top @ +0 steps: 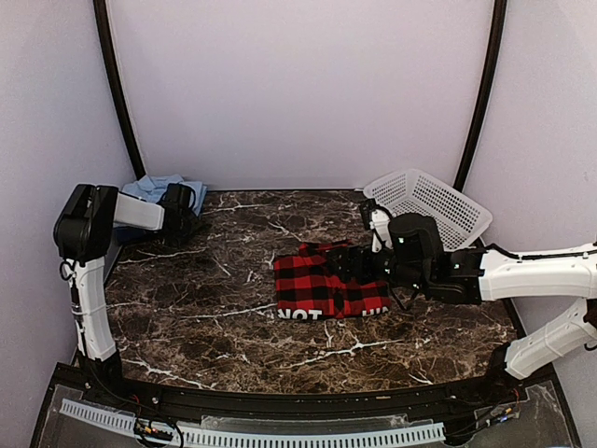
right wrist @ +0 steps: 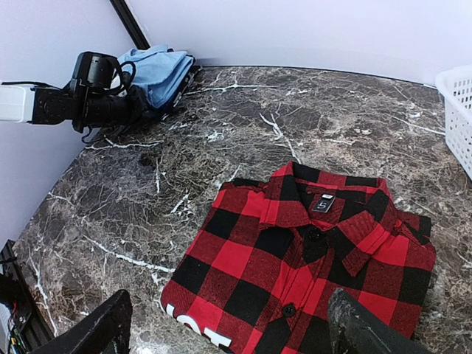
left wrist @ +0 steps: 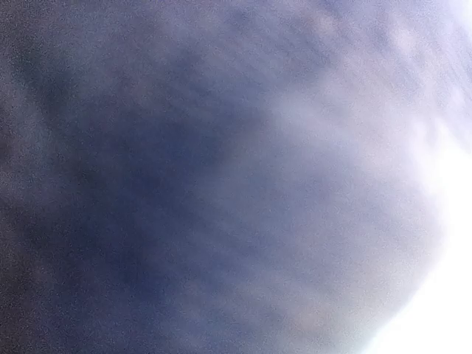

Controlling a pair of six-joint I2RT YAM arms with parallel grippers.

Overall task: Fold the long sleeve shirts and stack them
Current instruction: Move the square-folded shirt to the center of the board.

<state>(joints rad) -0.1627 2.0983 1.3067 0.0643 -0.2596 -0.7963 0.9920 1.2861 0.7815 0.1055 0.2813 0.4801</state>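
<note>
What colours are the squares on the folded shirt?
Red and black squares on the folded checked cloth shirt, best seen from the right wrist view.

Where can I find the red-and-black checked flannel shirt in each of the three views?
Top external: the red-and-black checked flannel shirt lies folded, right of centre on the marble table.
Left wrist: not in it; only a blurred bluish surface.
Right wrist: it fills the lower centre and right, collar away from the camera.
Shared landmark: the white mesh basket, right of the shirt in both.

Red-and-black check shirt (right wrist: 295,287), light blue shirt (right wrist: 158,70)
</note>
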